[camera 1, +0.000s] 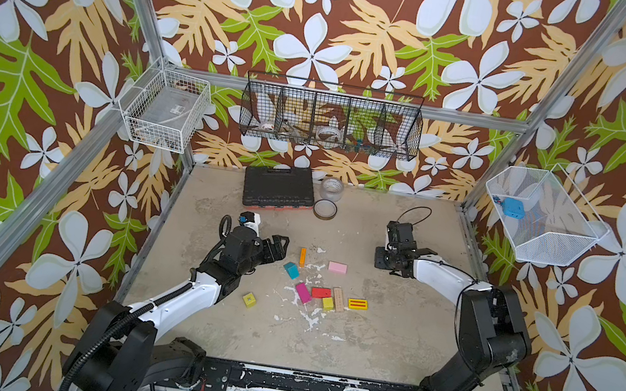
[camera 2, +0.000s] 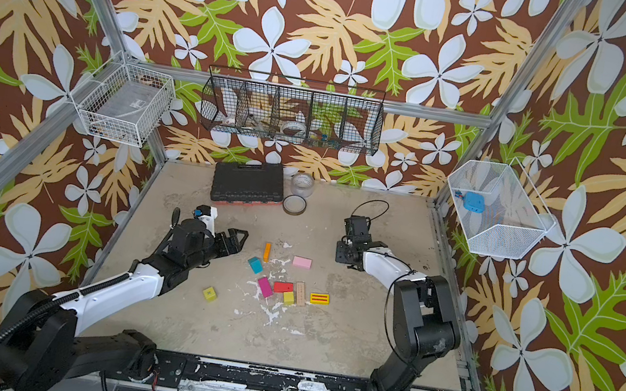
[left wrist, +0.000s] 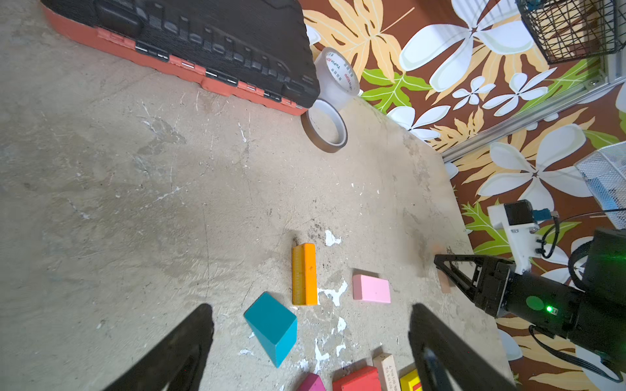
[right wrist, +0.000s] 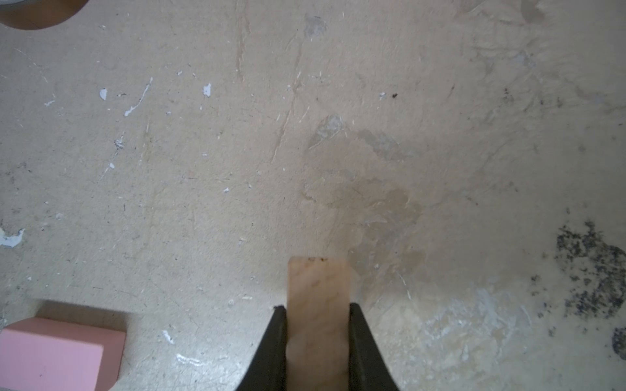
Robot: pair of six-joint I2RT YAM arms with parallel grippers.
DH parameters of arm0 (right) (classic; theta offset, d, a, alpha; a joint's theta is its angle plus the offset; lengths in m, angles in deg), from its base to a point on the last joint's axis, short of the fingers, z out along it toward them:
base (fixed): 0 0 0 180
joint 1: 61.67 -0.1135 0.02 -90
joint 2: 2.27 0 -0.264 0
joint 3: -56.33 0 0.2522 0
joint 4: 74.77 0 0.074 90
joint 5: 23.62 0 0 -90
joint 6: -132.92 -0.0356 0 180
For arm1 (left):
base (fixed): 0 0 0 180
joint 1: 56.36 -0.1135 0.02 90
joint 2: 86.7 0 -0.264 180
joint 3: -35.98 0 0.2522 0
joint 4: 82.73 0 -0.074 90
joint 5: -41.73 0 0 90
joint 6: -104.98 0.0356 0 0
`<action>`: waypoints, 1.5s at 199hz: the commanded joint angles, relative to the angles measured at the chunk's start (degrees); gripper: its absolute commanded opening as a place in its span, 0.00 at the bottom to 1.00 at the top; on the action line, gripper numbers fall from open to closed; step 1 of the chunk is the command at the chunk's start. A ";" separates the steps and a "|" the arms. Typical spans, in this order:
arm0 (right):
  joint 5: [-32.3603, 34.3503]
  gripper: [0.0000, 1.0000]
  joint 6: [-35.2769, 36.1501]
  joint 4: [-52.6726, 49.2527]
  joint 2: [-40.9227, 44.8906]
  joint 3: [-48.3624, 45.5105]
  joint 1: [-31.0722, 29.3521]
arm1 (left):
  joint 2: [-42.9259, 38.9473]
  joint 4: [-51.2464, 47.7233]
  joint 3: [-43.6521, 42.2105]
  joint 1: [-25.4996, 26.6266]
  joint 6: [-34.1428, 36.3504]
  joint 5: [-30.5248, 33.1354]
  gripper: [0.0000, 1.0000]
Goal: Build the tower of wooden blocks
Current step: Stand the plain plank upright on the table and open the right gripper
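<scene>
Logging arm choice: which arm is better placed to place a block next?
Probably right: the right fingers grip a tan plank near the pink block; the left fingers stand open, empty.

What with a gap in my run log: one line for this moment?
left hand: open, empty, near teal block | right hand: shut on tan plank | stacking: not started

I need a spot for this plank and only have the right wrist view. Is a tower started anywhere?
Observer: No. In both top views every other wood block lies on the table, none stacked.
Operator: Is the left gripper free?
Observer: Yes, the left gripper is open and empty, near the teal block.
Operator: What's beyond the pink block?
Observer: In a top view, an orange block lies left of the pink block, apart from it.
</scene>
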 commanded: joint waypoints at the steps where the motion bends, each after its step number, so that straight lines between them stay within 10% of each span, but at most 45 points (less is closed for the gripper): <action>1: -0.61 0.17 -0.46 0.57 -1.09 0.34 0.03 | 0.33 0.05 0.69 -0.05 0.32 0.49 0.91; 99: -0.68 0.34 -0.80 0.82 -2.96 0.63 0.47 | 0.67 -0.15 0.87 -0.03 0.29 0.23 0.92; 200: -0.03 0.30 -1.74 0.63 -2.53 0.14 0.62 | 0.60 -0.22 0.96 -0.05 0.20 -0.03 0.92; 299: -7.07 0.54 -13.92 8.99 30.56 -19.03 -7.84 | -11.18 1.17 -5.26 -0.05 -0.78 7.22 0.95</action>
